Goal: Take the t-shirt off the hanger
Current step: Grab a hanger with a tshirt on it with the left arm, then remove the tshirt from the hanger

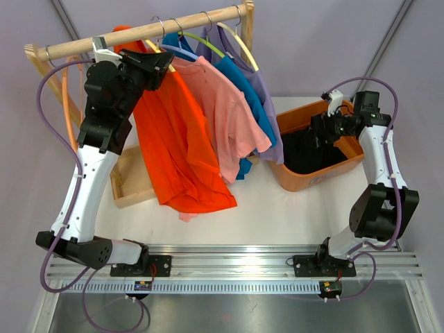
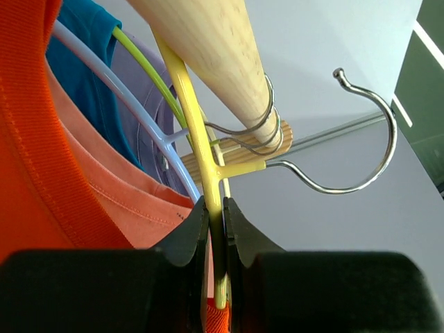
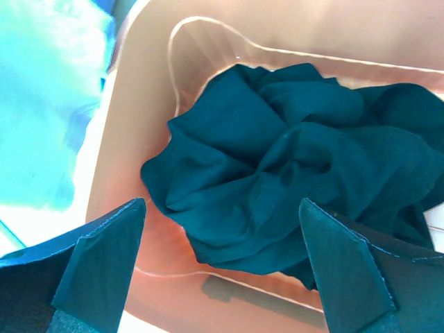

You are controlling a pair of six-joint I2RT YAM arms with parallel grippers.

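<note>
Grip first: my left gripper (image 2: 216, 208) was clamped on the yellow hanger (image 2: 198, 132), its jaws pinched together on the thin plastic arm just below the neck. The hanger's wire hook (image 2: 378, 146) curved out beside the wooden rail (image 2: 215, 55) rather than around it, so I judged it lifted free, while the other hangers' hooks sat looped over the rail. The orange t-shirt (image 1: 173, 152) was on my hanger, its collar bunched against my jaws and its body draping down to the table (image 1: 277, 215). Just beside it hung the pink shirt (image 1: 225, 118), then a blue shirt (image 1: 253, 104) and a purple shirt (image 1: 269, 111), each on its own hanger on the rail.

My right gripper (image 3: 222, 215) hung with its jaws spread wide, holding nothing, over the orange bin (image 1: 295, 118), where a dark garment (image 3: 277, 159) lay crumpled. It was well apart from the t-shirt.

I took the step in hand to be holding the hanger off the rail so the t-shirt could be stripped from it. The next move called for bringing my right arm across to the orange cloth near the collar or shoulder, pinching only that layer, and drawing it off the hanger's arm while my left kept the hanger steady.
</note>
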